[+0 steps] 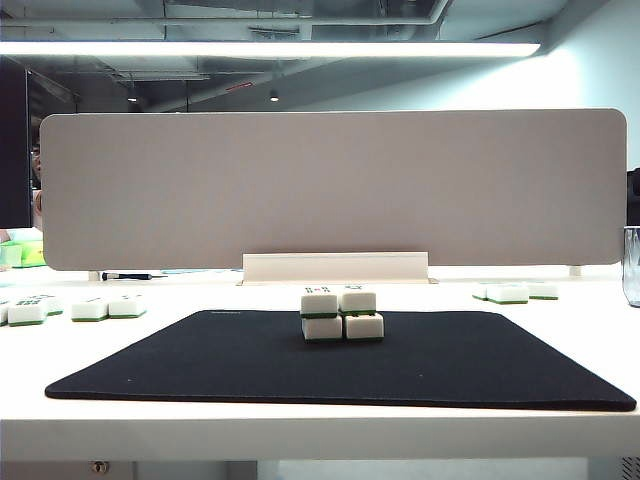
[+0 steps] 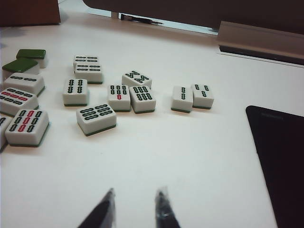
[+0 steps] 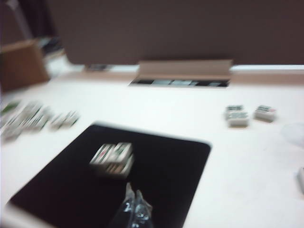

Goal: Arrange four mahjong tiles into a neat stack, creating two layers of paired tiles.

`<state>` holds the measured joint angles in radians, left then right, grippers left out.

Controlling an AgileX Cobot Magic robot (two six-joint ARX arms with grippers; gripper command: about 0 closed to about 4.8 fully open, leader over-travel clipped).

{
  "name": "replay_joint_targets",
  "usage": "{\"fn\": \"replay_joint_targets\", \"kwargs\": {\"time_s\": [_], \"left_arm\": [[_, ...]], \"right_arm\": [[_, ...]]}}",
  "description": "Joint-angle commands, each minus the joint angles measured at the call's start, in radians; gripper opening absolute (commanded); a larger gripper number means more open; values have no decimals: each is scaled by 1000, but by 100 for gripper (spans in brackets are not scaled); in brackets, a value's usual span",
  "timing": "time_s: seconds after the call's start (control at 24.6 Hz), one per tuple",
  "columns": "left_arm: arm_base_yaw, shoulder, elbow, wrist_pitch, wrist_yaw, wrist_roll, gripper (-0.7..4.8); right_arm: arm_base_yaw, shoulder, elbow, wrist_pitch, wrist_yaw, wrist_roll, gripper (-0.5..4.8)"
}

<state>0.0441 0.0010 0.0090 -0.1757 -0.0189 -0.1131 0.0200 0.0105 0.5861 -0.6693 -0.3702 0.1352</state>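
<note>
Two-layer stack of four white, green-backed mahjong tiles standing on black mat. Left tool released over white tabletop; right tool clenched, empty, high up, away from stack.

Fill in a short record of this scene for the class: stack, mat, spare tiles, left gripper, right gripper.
stack: four mahjong tiles in two layers of pairs, on the mat
mat: black mat on the white table
spare tiles: loose tiles on the table beside the mat
left gripper: left gripper above bare table, jaws apart, empty
right gripper: right gripper high up, away from the stack, tips together, empty; view blurred
</note>
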Motion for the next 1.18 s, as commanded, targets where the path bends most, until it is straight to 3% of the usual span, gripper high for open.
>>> {"fn": "replay_joint_targets", "kwargs": {"time_s": [0.04, 0.2, 0.45, 0.61, 1.18], "left_arm": [[-1, 1, -3, -10, 4, 1, 112], [-1, 1, -3, -10, 4, 1, 112], [0, 1, -3, -10, 5, 1, 112], [0, 1, -3, -10, 4, 1, 112], [0, 1, -3, -10, 5, 1, 112]], "right_arm": [[0, -11, -126, 229, 132, 117, -1], [1, -11, -362, 444, 333, 232, -1], [1, -12, -582, 629, 379, 269, -1], [1, -12, -581, 610, 425, 226, -1], [0, -12, -581, 488, 420, 121, -1]]}}
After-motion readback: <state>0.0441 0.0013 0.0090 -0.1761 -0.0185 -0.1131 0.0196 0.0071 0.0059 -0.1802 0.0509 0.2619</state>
